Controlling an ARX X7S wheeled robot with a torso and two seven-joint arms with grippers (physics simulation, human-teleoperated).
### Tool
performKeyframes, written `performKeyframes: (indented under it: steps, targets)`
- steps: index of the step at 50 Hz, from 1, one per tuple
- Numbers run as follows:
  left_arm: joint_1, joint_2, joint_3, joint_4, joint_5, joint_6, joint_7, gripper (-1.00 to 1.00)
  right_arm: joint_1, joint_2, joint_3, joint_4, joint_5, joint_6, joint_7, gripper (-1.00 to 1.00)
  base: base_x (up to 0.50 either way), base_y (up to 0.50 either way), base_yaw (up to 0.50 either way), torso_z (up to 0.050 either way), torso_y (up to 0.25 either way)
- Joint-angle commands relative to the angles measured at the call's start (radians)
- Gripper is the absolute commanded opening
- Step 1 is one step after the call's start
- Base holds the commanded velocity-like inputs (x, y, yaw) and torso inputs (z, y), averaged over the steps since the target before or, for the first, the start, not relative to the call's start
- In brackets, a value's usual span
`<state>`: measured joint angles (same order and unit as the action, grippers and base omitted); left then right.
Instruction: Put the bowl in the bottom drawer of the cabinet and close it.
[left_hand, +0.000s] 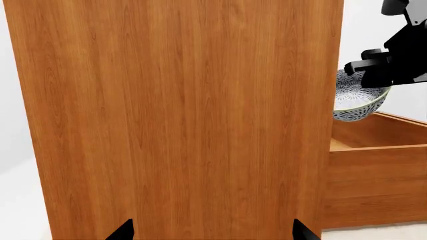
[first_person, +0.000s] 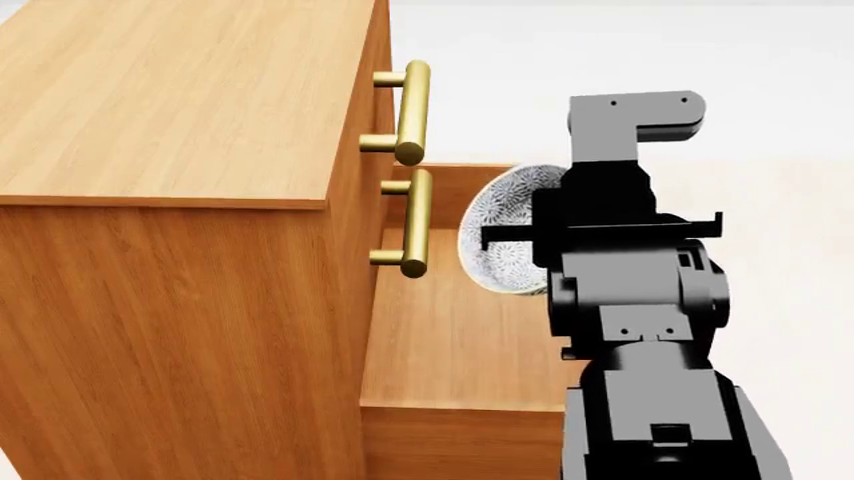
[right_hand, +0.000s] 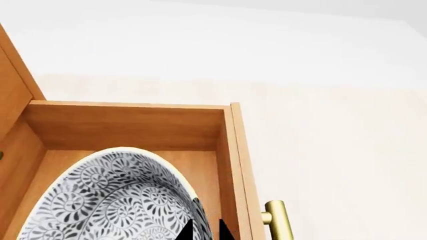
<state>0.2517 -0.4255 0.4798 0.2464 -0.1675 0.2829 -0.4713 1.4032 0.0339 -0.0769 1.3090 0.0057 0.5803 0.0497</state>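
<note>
The cabinet (first_person: 174, 200) fills the left of the head view, with its bottom drawer (first_person: 447, 345) pulled out. The patterned bowl (first_person: 505, 232) hangs tipped on its side above the open drawer, and my right gripper (first_person: 518, 236) is shut on its rim. In the right wrist view the fingertips (right_hand: 183, 232) pinch the rim of the bowl (right_hand: 113, 200) over the drawer's floor (right_hand: 200, 160). My left gripper (left_hand: 213, 232) is open and empty, facing the cabinet's side panel (left_hand: 180, 115). From there the bowl (left_hand: 357, 102) and the drawer (left_hand: 380, 165) show past the cabinet's edge.
Two brass bar handles (first_person: 414, 100) of the upper drawers stick out just left of the bowl. The bottom drawer's own handle (right_hand: 280, 220) shows on its front. Pale floor (first_person: 787, 150) surrounds the cabinet.
</note>
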Motion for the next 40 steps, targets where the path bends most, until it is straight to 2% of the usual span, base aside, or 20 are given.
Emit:
performKeyframes:
  steps: [1,40]
  targets:
    - [0.001,-0.002,0.002,0.001,-0.001,0.001,-0.002,1.00,-0.004,-0.008,-0.011,0.000,0.000,0.002,-0.021,-1.00,0.00,0.00,0.00,0.000,0.000]
    - [-0.002,-0.008,0.008,0.003,-0.004,0.002,-0.009,1.00,-0.026,-0.020,0.019,0.000,0.018,0.084,-0.117,-1.00,0.00,0.00,0.00,0.000,0.000]
